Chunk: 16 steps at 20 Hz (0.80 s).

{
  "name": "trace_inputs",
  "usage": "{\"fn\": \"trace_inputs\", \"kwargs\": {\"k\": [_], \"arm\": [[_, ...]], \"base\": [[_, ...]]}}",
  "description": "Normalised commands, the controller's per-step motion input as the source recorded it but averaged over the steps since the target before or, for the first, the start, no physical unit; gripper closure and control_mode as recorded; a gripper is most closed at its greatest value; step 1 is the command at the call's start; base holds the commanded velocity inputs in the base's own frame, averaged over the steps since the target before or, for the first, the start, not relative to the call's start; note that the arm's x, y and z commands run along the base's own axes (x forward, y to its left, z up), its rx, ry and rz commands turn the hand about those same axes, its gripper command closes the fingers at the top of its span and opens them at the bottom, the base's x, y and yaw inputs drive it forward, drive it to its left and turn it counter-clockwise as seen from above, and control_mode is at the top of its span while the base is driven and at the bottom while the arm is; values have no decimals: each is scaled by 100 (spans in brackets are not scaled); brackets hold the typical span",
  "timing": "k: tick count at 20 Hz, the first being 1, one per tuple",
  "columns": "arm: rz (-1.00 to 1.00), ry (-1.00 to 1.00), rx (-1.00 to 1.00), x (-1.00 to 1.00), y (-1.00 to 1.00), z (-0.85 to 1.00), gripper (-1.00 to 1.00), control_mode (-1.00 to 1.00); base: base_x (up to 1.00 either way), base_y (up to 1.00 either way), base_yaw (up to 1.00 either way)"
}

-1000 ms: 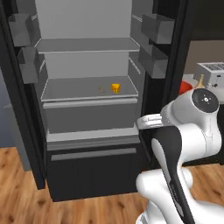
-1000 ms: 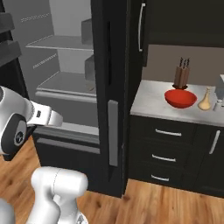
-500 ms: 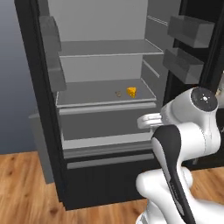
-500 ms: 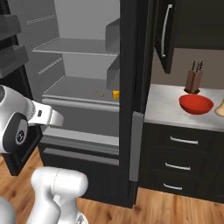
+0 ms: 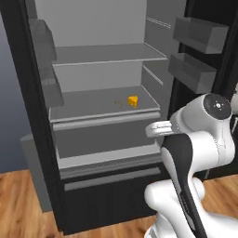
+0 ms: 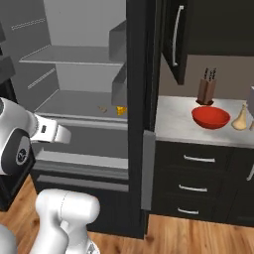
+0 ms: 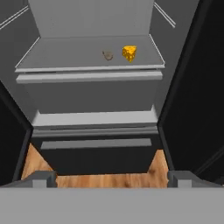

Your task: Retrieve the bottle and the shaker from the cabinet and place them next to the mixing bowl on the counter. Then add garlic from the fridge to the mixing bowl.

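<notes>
Garlic [image 7: 107, 55] is seen as a small brownish-grey lump on a middle shelf of the open fridge [image 5: 93, 60], ahead of and above the gripper [image 7: 112, 177] in the hand view, with a yellow cheese wedge [image 7: 129, 53] lying just beside it, on its right as the hand view shows it. Both are set back from the shelf's front lip, and a closed grey drawer front [image 7: 92, 98] sits below the shelf, between it and the gripper. The finger tips are held wide apart with nothing between them. On the counter [image 6: 173, 124], well off to the gripper's right past the fridge's edge, the red mixing bowl [image 6: 211, 117] is seen with the tan bottle [image 6: 240, 119] just beside it, so the fetching from the cabinet [image 6: 213, 25] is judged done, though the shaker cannot be made out, and the garlic step is judged to be in hand, at the approach. For the next move, the gripper would need to be raised and carried forward over the shelf lip, centred on the garlic and kept clear of the cheese, then closed gently on so small a lump.
</notes>
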Motion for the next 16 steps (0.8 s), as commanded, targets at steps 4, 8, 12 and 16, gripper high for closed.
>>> {"fn": "trace_inputs", "kwargs": {"k": [4, 8, 12, 16], "arm": [[0, 0, 0, 0, 0, 0, -100, 100], [0, 0, 0, 0, 0, 0, -100, 100], [0, 0, 0, 0, 0, 0, -100, 100], [0, 0, 0, 0, 0, 0, -100, 100]], "base": [[62, 34, -23], [58, 54, -13], [23, 51, -2], [51, 16, 0]]}}
